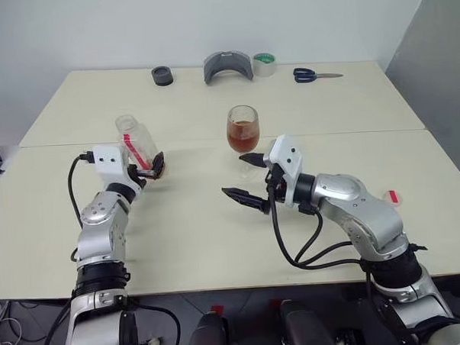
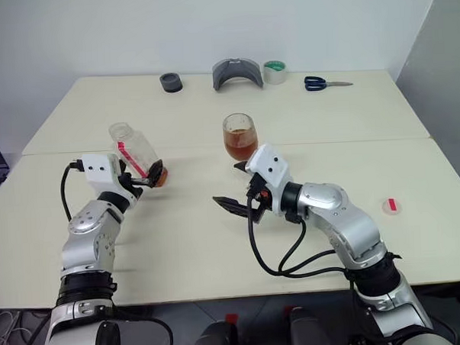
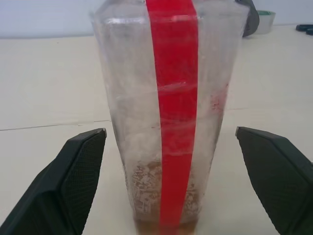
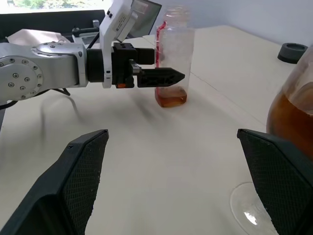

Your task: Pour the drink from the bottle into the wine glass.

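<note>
The bottle (image 1: 139, 148) stands capless on the table at the left, clear plastic with a red label strip (image 3: 175, 112). A little reddish-brown drink (image 4: 171, 99) remains at its bottom. My left gripper (image 3: 169, 131) is open, one finger on each side of the bottle with a gap to it on both. The wine glass (image 1: 242, 128) stands mid-table with the drink (image 2: 239, 144) filling much of its bowl. My right gripper (image 1: 245, 177) is open just in front of the glass, and its far finger is close to the stem and foot (image 4: 247, 208).
A small red-and-white cap (image 1: 392, 197) lies at the right. Along the far edge are a black ring (image 1: 162, 76), a grey curved piece (image 1: 228, 67), a tape roll (image 1: 264, 64) and scissors (image 1: 314, 75). A seam (image 1: 350, 132) runs across the table.
</note>
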Robot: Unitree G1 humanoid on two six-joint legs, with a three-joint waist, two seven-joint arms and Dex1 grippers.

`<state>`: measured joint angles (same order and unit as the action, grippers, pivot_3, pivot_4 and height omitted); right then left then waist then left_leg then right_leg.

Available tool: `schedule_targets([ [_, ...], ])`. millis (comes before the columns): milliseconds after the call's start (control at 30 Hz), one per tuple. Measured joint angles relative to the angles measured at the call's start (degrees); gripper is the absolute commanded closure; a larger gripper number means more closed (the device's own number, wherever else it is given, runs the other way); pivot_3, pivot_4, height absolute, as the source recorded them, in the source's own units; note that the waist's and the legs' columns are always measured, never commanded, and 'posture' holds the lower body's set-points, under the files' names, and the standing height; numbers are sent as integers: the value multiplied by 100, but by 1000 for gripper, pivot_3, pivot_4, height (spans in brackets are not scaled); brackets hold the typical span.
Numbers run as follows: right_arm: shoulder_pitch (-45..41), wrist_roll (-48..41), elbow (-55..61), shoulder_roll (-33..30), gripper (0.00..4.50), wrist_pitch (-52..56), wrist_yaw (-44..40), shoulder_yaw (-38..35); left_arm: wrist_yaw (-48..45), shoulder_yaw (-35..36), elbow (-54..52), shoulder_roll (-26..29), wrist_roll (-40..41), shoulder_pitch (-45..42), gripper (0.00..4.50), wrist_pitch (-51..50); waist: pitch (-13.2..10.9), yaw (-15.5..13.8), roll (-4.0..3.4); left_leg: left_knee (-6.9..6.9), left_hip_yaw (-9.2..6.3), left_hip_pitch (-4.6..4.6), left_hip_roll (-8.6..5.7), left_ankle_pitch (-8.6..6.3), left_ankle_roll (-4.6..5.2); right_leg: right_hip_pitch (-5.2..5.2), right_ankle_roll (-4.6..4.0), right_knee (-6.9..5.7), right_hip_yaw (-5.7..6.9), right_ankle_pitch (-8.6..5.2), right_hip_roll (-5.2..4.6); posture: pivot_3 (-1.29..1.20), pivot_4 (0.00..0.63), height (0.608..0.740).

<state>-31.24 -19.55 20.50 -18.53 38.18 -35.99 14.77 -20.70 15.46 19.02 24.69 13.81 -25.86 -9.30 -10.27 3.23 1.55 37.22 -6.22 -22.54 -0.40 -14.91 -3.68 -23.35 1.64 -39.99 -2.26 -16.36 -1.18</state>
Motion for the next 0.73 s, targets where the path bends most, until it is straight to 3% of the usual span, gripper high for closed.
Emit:
schedule_targets([
  [100,190,37,85,-68,0,-93,5,-31,-6,-20,-281,-1,-8,297,22,27,1,-1,1,-4,-1,0,4,0,0,0,0,2,0,0,-2,0,150,740],
  [267,1245,258,108,-31,0,-816,232,-220,127,-23,-1241,-9,-11,982,22,-148,3,-20,5,-6,2,1,6,0,0,1,0,3,-5,0,-7,0,150,740],
  [467,2207,617,-281,638,0,-1916,1103,-678,636,14,-2241,-212,-108,1777,22,-447,7,-15,6,-19,13,23,7,-1,1,12,0,3,-13,-1,-1,0,150,740],
  [733,2260,816,-900,1110,0,-2728,1719,-1005,760,29,-2602,-367,-94,2014,22,-362,6,-20,6,-19,16,27,5,-1,0,15,0,4,-14,-1,4,0,150,740],
])
